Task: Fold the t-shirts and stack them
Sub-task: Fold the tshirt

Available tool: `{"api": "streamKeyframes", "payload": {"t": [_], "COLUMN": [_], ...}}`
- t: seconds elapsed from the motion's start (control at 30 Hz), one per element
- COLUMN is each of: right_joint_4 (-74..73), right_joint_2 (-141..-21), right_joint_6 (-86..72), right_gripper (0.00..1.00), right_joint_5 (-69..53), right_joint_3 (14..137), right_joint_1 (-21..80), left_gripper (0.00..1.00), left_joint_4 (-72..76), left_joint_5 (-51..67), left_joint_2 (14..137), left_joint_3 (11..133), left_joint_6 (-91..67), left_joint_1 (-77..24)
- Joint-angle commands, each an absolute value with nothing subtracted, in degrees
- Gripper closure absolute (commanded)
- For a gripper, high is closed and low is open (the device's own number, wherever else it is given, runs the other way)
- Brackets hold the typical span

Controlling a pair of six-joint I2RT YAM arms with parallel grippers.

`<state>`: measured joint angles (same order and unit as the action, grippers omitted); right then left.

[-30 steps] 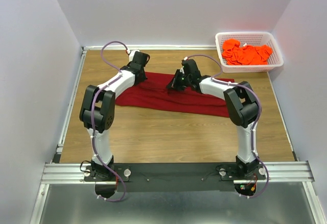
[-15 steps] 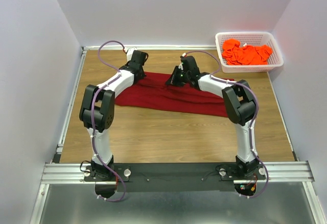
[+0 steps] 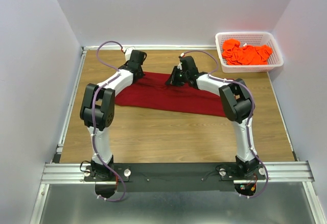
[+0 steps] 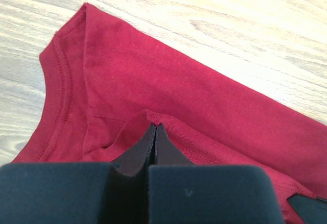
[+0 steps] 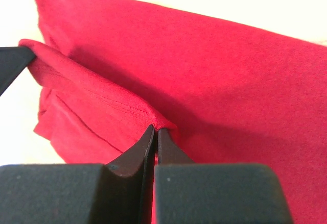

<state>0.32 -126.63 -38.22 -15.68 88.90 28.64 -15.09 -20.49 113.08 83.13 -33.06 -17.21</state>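
The maroon t-shirt (image 3: 171, 97) lies in the middle of the bench (image 3: 168, 137) as a folded band. Its long axis runs left to right, its right end slightly nearer the arm bases. Its ribbed neck edge shows beside the left pincer (image 4: 155, 127), which is closed tight on a raised fold inward of the far edge. The right pincer (image 5: 155, 129) has its jaws all but together, nipping a stitched hem farther right. Compared with a second ago, both pincers have shifted slightly toward the far side, and the right elbow has swung inward. The orange t-shirts (image 3: 246, 53) sit heaped in the white basket (image 3: 249, 34) at the far right corner
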Motion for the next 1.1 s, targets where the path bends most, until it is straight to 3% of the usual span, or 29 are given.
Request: {"api": "streamKeyframes", "payload": {"t": [0.0, 0.47, 0.5, 0.57, 0.6, 0.7, 0.83, 0.93, 1.07], "right_joint_4": [0.17, 0.18, 0.18, 0.17, 0.18, 0.18, -2.46, -5.27, -9.22], "right_joint_2": [-128.76, -129.81, -129.99, -130.17, -130.08, -129.20, -125.88, -120.70, -111.40], "right_joint_6": [-36.21, -36.56, -36.74, -37.00, -37.09, -36.56, -34.99, -32.09, -29.01], "right_gripper": [0.90, 0.84, 0.78, 0.72, 0.66, 0.50, 0.36, 0.25, 0.22], "right_joint_5": [-14.24, -16.87, -17.31, -17.23, -17.23, -16.79, -13.81, -9.59, -4.93], "right_joint_3": [90.79, 91.84, 91.93, 92.02, 92.02, 92.63, 93.08, 90.71, 82.55], "right_joint_1": [27.69, 27.16, 27.16, 27.16, 27.16, 27.16, 26.81, 26.37, 24.53], "left_gripper": [1.00, 1.00, 1.00, 0.89, 0.75, 0.48, 0.24, 0.20, 0.21], "left_joint_4": [-13.80, -15.91, -15.56, -15.29, -15.12, -14.33, -14.24, -16.52, -19.60], "left_joint_5": [-20.57, -18.72, -17.85, -17.40, -17.23, -16.44, -16.26, -17.92, -20.39], "left_joint_2": [114.78, 116.10, 116.10, 116.45, 116.54, 115.67, 111.98, 105.94, 98.28], "left_joint_3": [84.64, 85.25, 85.08, 85.08, 85.34, 85.43, 85.61, 84.64, 76.68], "left_joint_6": [-34.01, -34.63, -34.37, -33.75, -33.58, -32.96, -32.96, -34.10, -36.82], "left_joint_1": [-16.61, -15.38, -15.38, -15.38, -15.38, -15.12, -14.59, -13.89, -13.27]}}
